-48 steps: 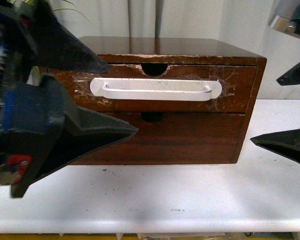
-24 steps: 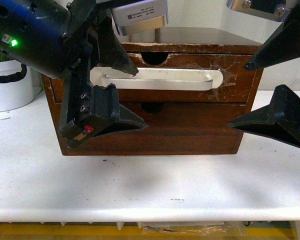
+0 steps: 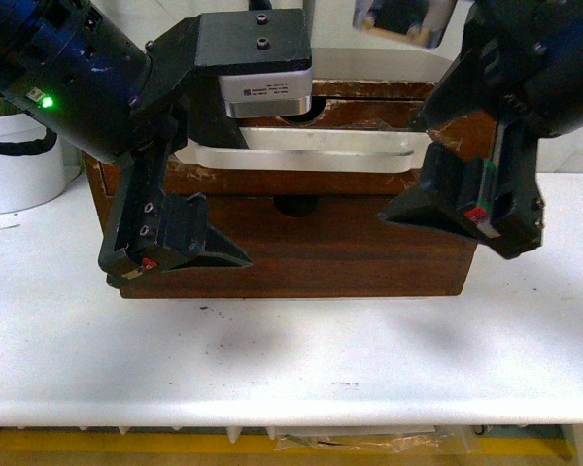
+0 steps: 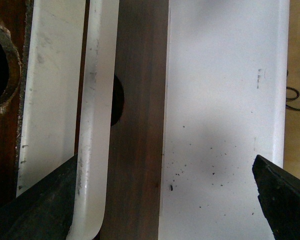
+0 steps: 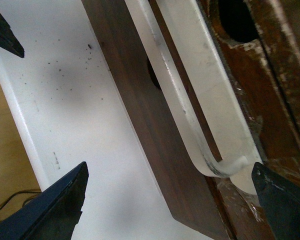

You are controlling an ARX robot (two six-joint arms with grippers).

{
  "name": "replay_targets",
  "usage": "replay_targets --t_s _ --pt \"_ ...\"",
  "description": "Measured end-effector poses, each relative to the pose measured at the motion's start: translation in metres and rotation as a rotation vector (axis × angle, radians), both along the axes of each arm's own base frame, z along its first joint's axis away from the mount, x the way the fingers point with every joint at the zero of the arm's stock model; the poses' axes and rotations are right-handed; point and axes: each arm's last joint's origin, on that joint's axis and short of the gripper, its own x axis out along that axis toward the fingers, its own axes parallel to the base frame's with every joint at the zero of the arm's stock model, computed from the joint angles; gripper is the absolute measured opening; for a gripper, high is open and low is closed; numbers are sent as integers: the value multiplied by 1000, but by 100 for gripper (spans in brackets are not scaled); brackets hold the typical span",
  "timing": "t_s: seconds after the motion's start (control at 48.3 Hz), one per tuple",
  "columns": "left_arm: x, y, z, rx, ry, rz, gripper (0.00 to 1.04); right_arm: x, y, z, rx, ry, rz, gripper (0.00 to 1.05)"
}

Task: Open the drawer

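Note:
The drawer (image 3: 301,182) is the upper one of a dark wooden chest, with a white bar handle (image 3: 321,155) taped on and a half-round notch in its top edge. It looks shut. My left gripper (image 3: 245,204) is open in front of the handle's left end. My right gripper (image 3: 398,173) is open in front of the handle's right end. In the left wrist view the handle (image 4: 92,125) lies by one finger (image 4: 35,210) of the open gripper (image 4: 165,165). In the right wrist view the handle's end (image 5: 225,167) is near one finger (image 5: 280,200) of the open gripper (image 5: 170,167).
The plain lower drawer front (image 3: 340,243) sits under the handle drawer. The chest stands on a white table (image 3: 301,359) with dark specks. A white pot (image 3: 15,170) stands at the left. The table's front edge is near the bottom.
Both arms have moved in toward the chest's front. The right gripper has swung left to the handle's right end. The left gripper has closed in on the handle's left end.

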Motion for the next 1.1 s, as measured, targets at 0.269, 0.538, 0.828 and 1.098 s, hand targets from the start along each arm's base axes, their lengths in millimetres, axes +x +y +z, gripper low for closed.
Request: replay_targets --t_s 0.269,0.538,0.828,1.098 --pt "2 1 -1 -23 -22 6 98 17 20 -20 -2 50 14 96" --pt "-3 4 -3 -9 9 -20 98 13 23 -19 1 144 66 96" --pt "-42 19 4 53 74 -135 99 -26 20 -15 -22 192 183 96" --pt "-63 28 8 45 74 -171 99 -47 16 -16 -11 196 221 96"
